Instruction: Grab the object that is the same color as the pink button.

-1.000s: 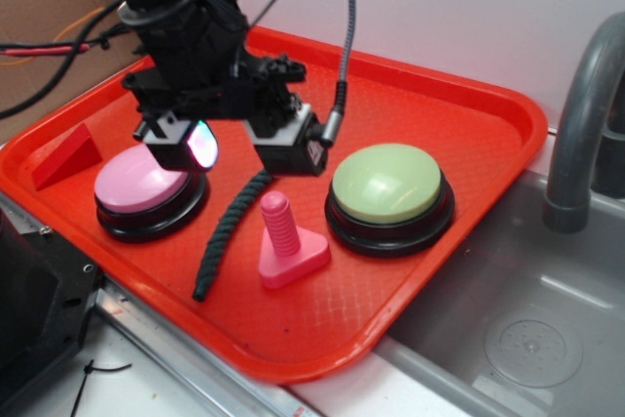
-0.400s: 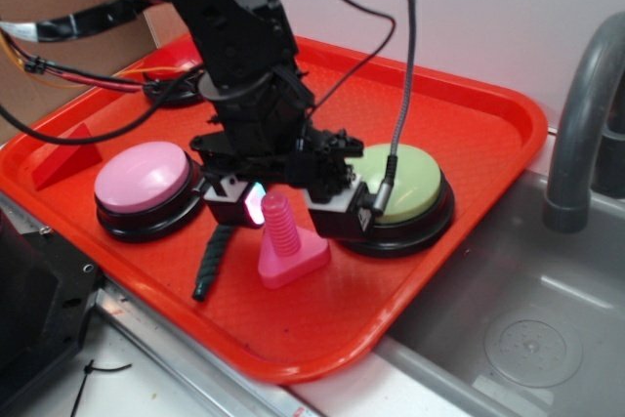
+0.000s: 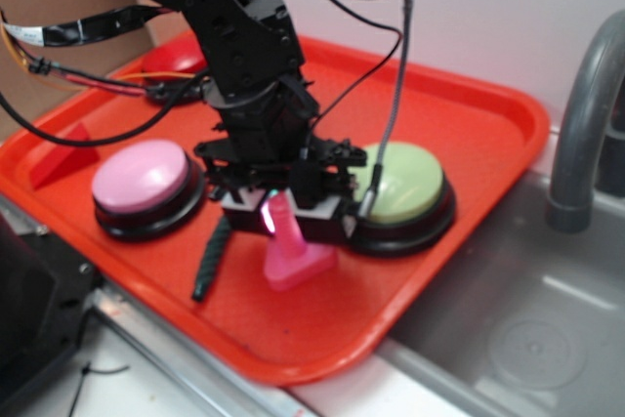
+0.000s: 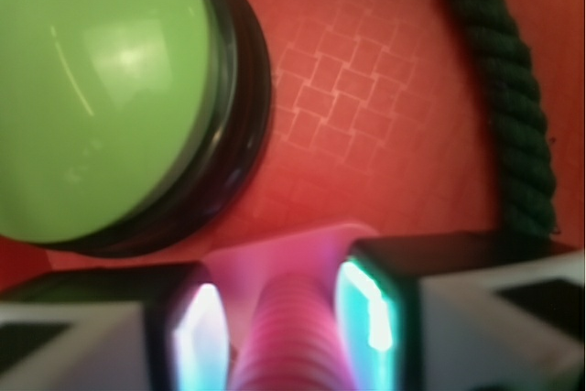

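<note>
Pink peg toy (image 3: 291, 246) upright on red tray (image 3: 469, 144), between dark rope (image 3: 212, 256) and green button (image 3: 400, 183). Claw (image 3: 280, 217) narrowly open, pads (image 4: 366, 313) flanking ribbed stem, contact unclear. Risk: ribbed stem slipping out or toy tipping if closed off-centre; pink button (image 3: 140, 175) well clear.

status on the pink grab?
Done: the end effector has picked out the pink peg, the match for the pink button, and is down over it. In hand: the wrist view shows its fingers flanking the ribbed shaft; contact can't be confirmed. Left: close fully and lift; the peg's base looks to be on the tray.
</note>
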`<action>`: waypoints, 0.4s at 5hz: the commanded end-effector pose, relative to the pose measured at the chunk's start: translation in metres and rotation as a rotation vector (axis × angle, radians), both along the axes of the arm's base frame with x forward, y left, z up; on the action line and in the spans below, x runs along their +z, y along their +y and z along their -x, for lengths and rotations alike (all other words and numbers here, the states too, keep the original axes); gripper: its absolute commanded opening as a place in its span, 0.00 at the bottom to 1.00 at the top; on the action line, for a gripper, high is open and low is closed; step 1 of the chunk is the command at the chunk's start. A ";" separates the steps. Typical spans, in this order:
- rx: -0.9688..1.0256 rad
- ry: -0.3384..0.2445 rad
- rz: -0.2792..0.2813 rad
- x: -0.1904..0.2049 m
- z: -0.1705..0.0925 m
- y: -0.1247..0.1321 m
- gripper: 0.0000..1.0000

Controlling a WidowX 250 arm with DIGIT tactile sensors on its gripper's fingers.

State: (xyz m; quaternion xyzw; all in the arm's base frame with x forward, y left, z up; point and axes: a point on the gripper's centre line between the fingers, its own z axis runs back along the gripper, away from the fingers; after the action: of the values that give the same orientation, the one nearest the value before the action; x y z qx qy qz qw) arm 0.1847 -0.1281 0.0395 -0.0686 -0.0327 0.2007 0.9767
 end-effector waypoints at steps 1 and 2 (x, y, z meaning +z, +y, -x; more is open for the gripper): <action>-0.117 -0.028 0.013 0.025 -0.012 0.005 0.00; -0.246 0.003 0.024 0.050 -0.018 0.024 0.00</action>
State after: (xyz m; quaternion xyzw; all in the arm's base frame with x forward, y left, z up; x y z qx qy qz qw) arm 0.1911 -0.1027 0.0743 -0.0668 0.0051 0.0884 0.9938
